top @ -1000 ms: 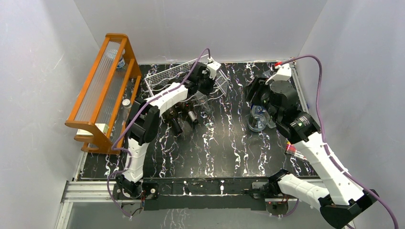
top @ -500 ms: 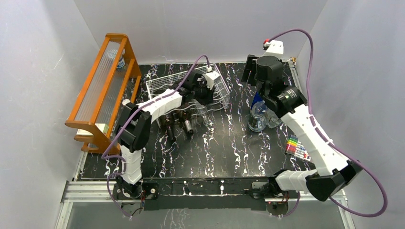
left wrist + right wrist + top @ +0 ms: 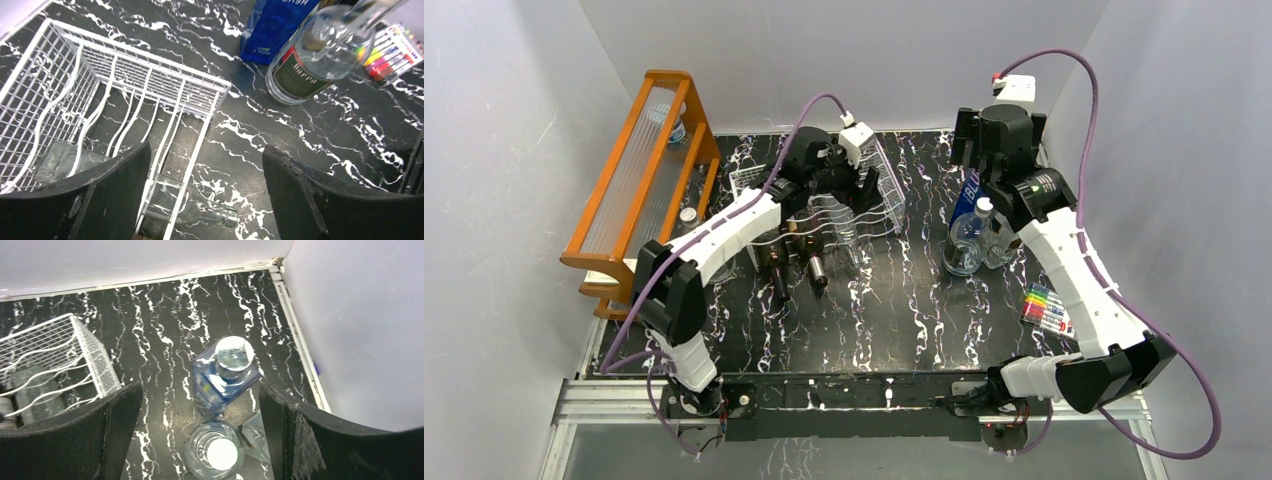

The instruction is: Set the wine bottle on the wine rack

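The white wire wine rack (image 3: 879, 195) (image 3: 75, 85) lies flat at the table's far middle. A clear glass wine bottle (image 3: 844, 228) rests on its right groove, its neck (image 3: 220, 216) poking out past the rack's frame. Two dark bottles (image 3: 792, 258) lie beside it on the rack. My left gripper (image 3: 834, 185) (image 3: 205, 192) hovers open above the rack's right end with nothing between its fingers. Further right, my right gripper (image 3: 972, 160) (image 3: 200, 432) hangs open and empty above a group of standing bottles.
A blue square bottle (image 3: 967, 195) (image 3: 227, 372), a clear bottle with a white cap (image 3: 964, 250) (image 3: 218, 454) and a third clear bottle (image 3: 1001, 240) stand at the right. Coloured markers (image 3: 1049, 310) lie near the right wall. The tall orange shelf (image 3: 639, 180) stands at the left.
My left gripper has opened and lifted off the clear bottle, which now lies on the rack. The right gripper has opened wider and risen towards the back above the standing bottles.
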`<control>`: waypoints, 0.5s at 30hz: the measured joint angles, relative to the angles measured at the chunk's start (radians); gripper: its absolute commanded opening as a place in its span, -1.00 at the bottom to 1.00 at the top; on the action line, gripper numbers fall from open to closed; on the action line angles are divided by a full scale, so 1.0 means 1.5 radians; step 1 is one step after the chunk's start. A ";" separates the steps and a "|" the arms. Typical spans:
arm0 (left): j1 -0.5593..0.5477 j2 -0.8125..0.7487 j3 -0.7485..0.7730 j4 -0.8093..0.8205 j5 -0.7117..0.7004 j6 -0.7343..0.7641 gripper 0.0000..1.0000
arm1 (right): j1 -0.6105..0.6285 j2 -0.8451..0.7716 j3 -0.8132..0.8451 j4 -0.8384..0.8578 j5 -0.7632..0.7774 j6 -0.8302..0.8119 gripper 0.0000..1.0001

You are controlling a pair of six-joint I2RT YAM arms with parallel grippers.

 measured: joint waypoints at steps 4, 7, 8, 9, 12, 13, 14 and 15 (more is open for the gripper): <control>0.000 -0.040 0.001 0.002 -0.020 -0.032 0.80 | -0.042 0.000 0.000 -0.002 -0.017 -0.013 0.96; 0.001 -0.076 0.001 -0.011 -0.062 -0.069 0.96 | -0.081 0.001 -0.001 -0.007 -0.041 -0.013 0.96; 0.001 -0.087 0.001 -0.018 -0.075 -0.079 0.96 | -0.090 0.002 -0.002 -0.008 -0.050 -0.013 0.96; 0.002 -0.100 0.001 -0.027 -0.089 -0.093 0.97 | -0.099 0.004 -0.003 -0.009 -0.060 -0.014 0.96; 0.005 -0.144 -0.009 -0.049 -0.115 -0.127 0.96 | -0.122 0.014 -0.010 -0.011 -0.101 -0.029 0.96; 0.006 -0.166 -0.021 -0.053 -0.120 -0.135 0.97 | -0.129 0.017 -0.013 -0.012 -0.114 -0.036 0.96; 0.007 -0.192 -0.038 -0.058 -0.121 -0.142 0.97 | -0.137 0.021 -0.017 -0.014 -0.130 -0.045 0.96; 0.009 -0.220 -0.056 -0.063 -0.121 -0.148 0.96 | -0.146 0.025 -0.018 -0.017 -0.148 -0.054 0.96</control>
